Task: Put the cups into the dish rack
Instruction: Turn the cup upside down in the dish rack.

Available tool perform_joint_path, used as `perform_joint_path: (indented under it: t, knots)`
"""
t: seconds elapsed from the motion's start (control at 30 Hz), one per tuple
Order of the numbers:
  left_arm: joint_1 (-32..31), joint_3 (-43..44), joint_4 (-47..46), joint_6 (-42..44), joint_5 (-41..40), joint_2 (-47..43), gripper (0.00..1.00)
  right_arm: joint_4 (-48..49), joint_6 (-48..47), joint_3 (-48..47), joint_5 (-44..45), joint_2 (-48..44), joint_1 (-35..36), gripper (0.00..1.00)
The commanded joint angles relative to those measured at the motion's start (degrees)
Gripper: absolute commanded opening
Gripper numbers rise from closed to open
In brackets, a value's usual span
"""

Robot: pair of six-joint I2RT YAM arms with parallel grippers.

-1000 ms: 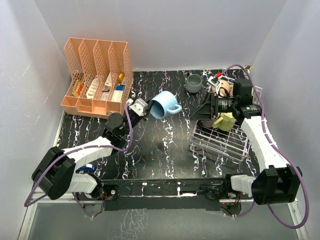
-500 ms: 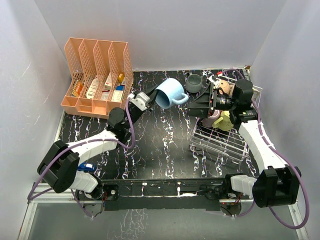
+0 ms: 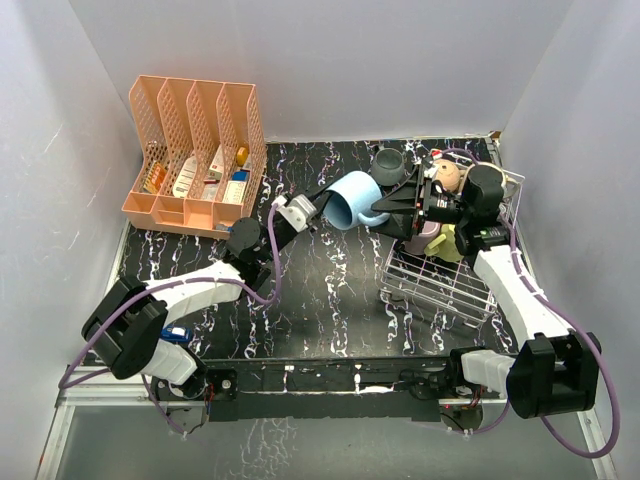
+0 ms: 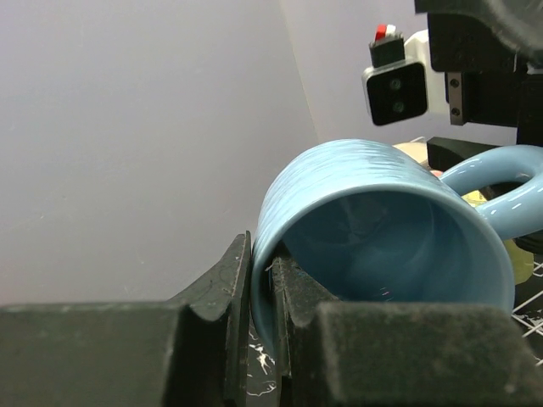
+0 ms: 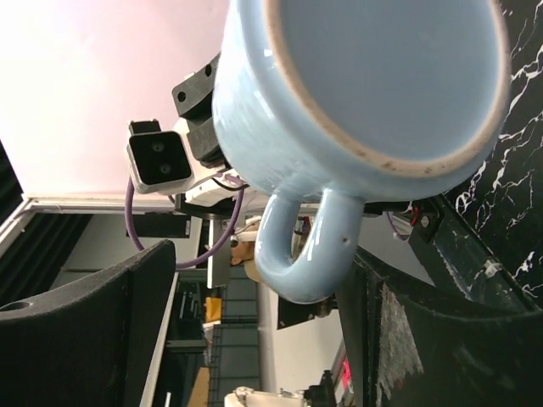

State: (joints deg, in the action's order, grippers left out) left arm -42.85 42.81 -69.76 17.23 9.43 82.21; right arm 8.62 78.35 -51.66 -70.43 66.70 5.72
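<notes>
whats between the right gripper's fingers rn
The handle of the blue mug, inside the open right gripper; the right wrist view shows it.

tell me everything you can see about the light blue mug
The light blue mug looks like glossy ceramic, faintly ribbed, with a loop handle and an unglazed ring under its base. Empty, it is held on its side in the air above the dark table, beside the dish rack. The left gripper pinches its rim, one finger inside, one outside. Its handle sits between the open fingers of the right gripper, not visibly touching them.
</notes>
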Motion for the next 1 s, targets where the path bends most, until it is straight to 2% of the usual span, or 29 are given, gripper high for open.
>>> perform_joint_path:
  t: [0.0, 0.17, 0.33, 0.43, 0.6, 0.67, 0.7, 0.8, 0.9, 0.97]
  knots:
    - [-0.28, 3.87, -10.65, 0.34, 2.35, -1.52, 0.0, -0.21, 1.96, 0.92, 0.98, 0.38, 0.43, 0.74]
    - [-0.61, 3.99, -11.21, 0.84, 4.87, -0.56, 0.0, -0.75, 2.42, 1.36, 1.4, 0.84, 0.61, 0.63]
    - [-0.98, 3.53, -11.64, 1.92, 7.46, 0.26, 0.0, -1.26, 2.52, 0.92, 1.58, 1.08, 0.91, 0.57]
    - [-1.09, 3.48, -12.48, 2.1, 9.1, 1.0, 0.0, -1.93, 2.51, 1.64, 1.93, 1.15, 1.04, 0.44]
    - [-1.24, 3.8, -10.69, 2.22, 12.1, 1.15, 0.0, -0.96, 2.52, 3.57, 2.67, 0.83, 1.05, 0.12]
    - [-1.27, 2.84, -10.61, 1.37, 12.35, 0.71, 0.0, 1.55, 2.59, 4.65, 2.82, 0.29, 0.98, 0.08]
    - [-1.28, 2.08, -10.95, 0.64, 12.12, 0.37, 0.04, 3.18, 2.67, 5.21, 2.79, -0.11, 0.97, 0.08]
    - [-1.27, -1.1, -12.06, -2.78, 10.41, -1.53, 0.34, 10.24, 3.14, 6.81, 2.54, -1.19, 0.5, 0.08]
    - [-1.34, -3.98, -6.69, -5.86, 9.28, -6.05, 0.51, 16.23, 4.93, 7.72, 2.08, -2.17, -0.91, 0.08]
    - [-1.33, -6.01, -2.25, -8.64, 8.22, -9.68, 0.7, 18.57, 5.23, 8.16, 2.18, -2.92, -1.65, 0.08]
